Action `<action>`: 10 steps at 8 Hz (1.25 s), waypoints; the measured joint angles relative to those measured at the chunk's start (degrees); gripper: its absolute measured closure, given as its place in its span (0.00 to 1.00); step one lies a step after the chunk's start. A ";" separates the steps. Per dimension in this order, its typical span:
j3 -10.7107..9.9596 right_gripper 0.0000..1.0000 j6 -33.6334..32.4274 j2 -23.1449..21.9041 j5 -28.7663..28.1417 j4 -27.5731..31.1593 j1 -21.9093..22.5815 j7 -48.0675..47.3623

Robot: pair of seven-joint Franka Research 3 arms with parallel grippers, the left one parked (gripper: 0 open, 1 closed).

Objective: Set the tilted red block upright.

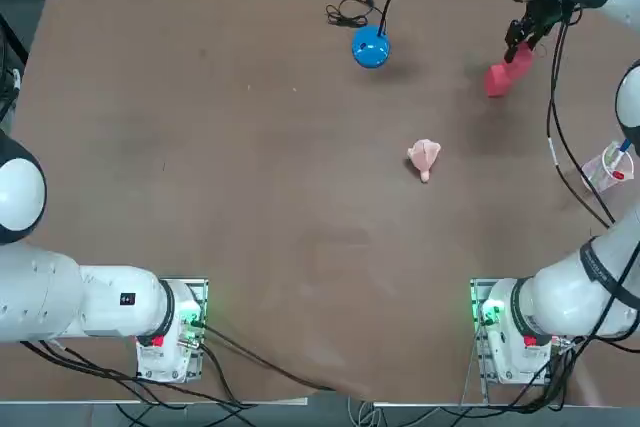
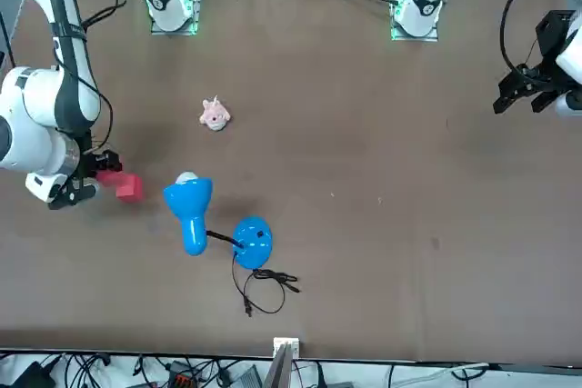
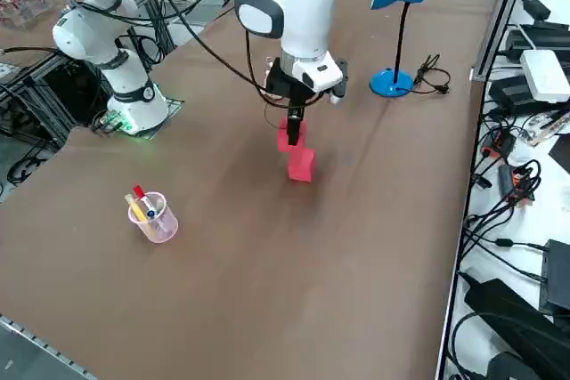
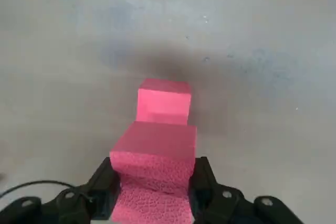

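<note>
on the brown desk [image 1: 200, 147], going left to right: a blue lamp [image 1: 370, 47] stands near the far edge, a pale pink lump [image 1: 424, 157] lies nearer the middle, and toward the far right corner the right gripper [image 4: 155, 182] has its fingers [image 4: 107, 182] clamped on the red block [image 1: 503, 73], which is tilted, its lower end toward the desk.
</note>
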State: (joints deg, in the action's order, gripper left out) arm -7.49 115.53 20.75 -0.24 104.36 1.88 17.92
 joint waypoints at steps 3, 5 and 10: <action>-0.05 0.31 0.97 0.70 -4.56 0.02 -0.20 -1.23; -0.05 0.31 3.16 1.59 -4.74 0.09 -0.22 -1.20; -0.07 0.31 5.90 3.73 -4.74 0.14 -0.26 -1.18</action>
State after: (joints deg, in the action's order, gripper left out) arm -7.56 121.43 24.48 -4.98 104.50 1.62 16.74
